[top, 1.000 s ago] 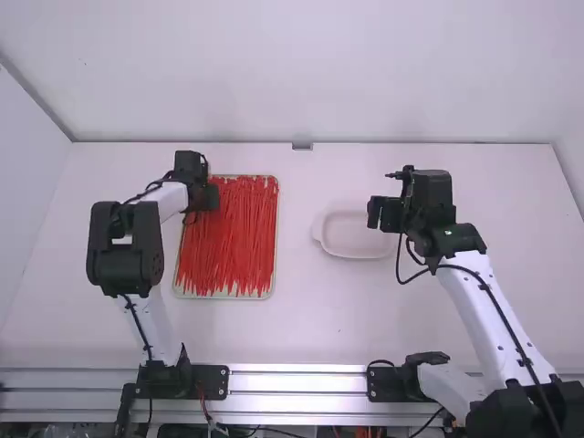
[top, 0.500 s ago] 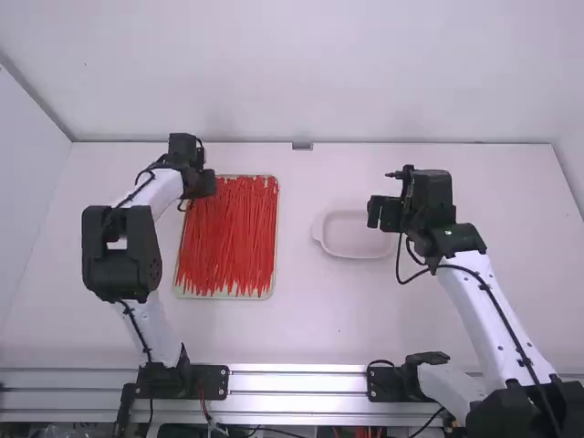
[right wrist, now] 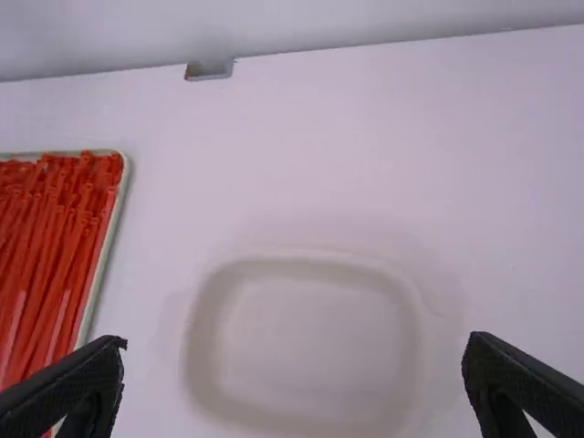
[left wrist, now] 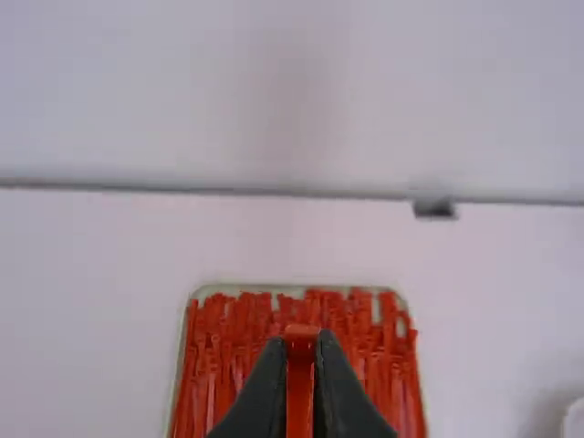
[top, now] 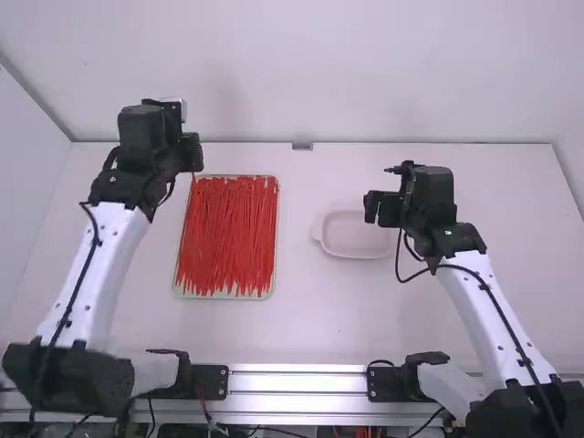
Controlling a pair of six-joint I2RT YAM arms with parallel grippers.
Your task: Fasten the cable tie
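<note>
A pile of red cable ties (top: 228, 235) fills a flat tray (top: 224, 295) left of the table's middle. My left gripper (top: 179, 151) hangs above the tray's far left corner. In the left wrist view its fingers (left wrist: 265, 383) are shut on a single red cable tie (left wrist: 299, 351), with the pile of ties (left wrist: 379, 351) and the tray's far rim (left wrist: 292, 290) beneath. My right gripper (top: 381, 209) stands open over the far right part of a white dish (top: 351, 234). Nothing is between its fingers (right wrist: 82, 374), and the dish (right wrist: 310, 338) lies below them.
A small grey bracket (top: 301, 145) sits where the table meets the back wall. The tray's corner with ties (right wrist: 55, 228) shows beside the dish in the right wrist view. Bare white table lies in front of the tray and dish.
My left arm has risen from the tray's far left corner and now holds one red tie up in the air. The right arm has stayed still.
</note>
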